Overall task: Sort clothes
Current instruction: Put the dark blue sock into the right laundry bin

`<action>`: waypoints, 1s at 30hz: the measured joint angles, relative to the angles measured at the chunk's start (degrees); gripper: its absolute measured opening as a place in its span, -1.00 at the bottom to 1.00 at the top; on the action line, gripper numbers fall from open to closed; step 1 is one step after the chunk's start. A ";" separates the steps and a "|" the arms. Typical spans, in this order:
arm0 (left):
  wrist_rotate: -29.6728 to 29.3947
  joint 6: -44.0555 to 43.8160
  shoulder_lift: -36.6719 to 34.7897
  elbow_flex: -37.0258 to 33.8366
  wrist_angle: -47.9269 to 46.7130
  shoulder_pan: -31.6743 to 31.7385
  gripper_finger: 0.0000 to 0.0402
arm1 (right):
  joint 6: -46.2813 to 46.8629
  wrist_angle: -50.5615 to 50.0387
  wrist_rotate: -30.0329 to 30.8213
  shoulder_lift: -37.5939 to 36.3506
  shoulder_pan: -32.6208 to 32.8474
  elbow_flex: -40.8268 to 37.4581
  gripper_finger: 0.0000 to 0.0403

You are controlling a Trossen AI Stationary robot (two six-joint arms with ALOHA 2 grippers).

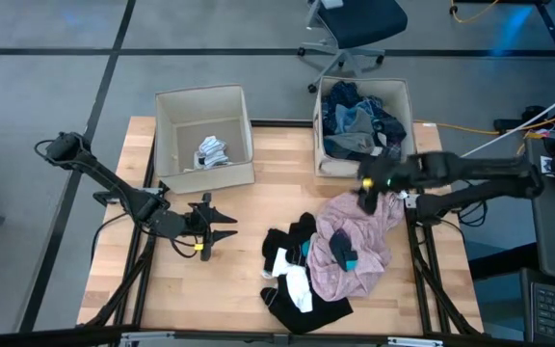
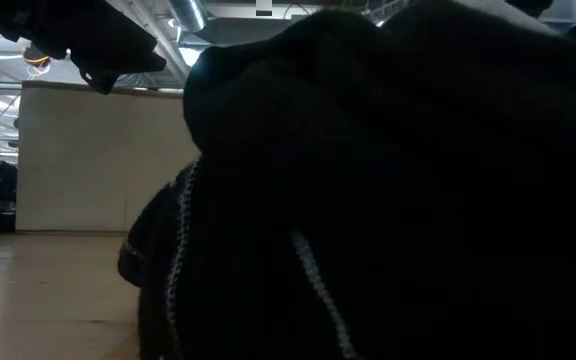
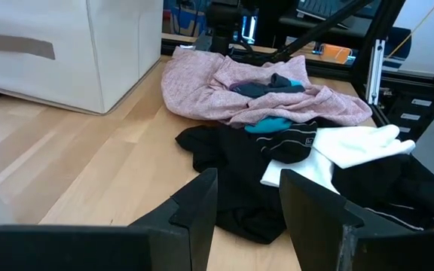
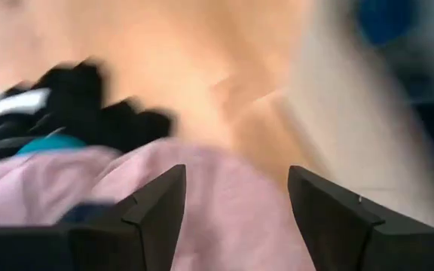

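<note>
I have the left gripper (image 1: pixel 222 231) parked well above bare table (image 1: pixel 123 280) on my left, fingers parted and empty, pointed toward the pile so its wrist camera keeps the clothes in sight while that arm waits. Behind it sits the left box (image 1: pixel 203 138), with only a small white-and-grey piece (image 1: pixel 213 152) in it, which I take to be the bin for socks. Moving right, the unsorted heap lies on the wood: black pieces (image 1: pixel 297 306) and a white piece (image 1: pixel 297 285) nearest, then the pink garment (image 1: pixel 359 236) with a teal and dark scrap (image 1: pixel 342 252) on top. Beyond it the right box (image 1: pixel 366 127) already holds blue and plaid garments (image 1: pixel 355 118). My right gripper (image 1: pixel 372 196) is moving down toward the pink garment's far edge, near that box, jaws spread wide and holding nothing; I judge it is going to take the next item.
</note>
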 joint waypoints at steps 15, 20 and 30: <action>-0.01 0.53 0.00 0.00 -0.24 0.04 -0.33 | 6.90 20.32 -2.54 12.33 19.24 -12.65 0.16; -0.01 0.60 0.00 0.00 -0.63 0.04 -0.33 | 6.94 23.50 -2.55 17.49 20.95 -12.75 0.16; -0.03 0.49 0.00 0.00 -1.75 0.09 -0.33 | 10.74 25.47 -6.98 24.02 21.97 -12.72 -0.04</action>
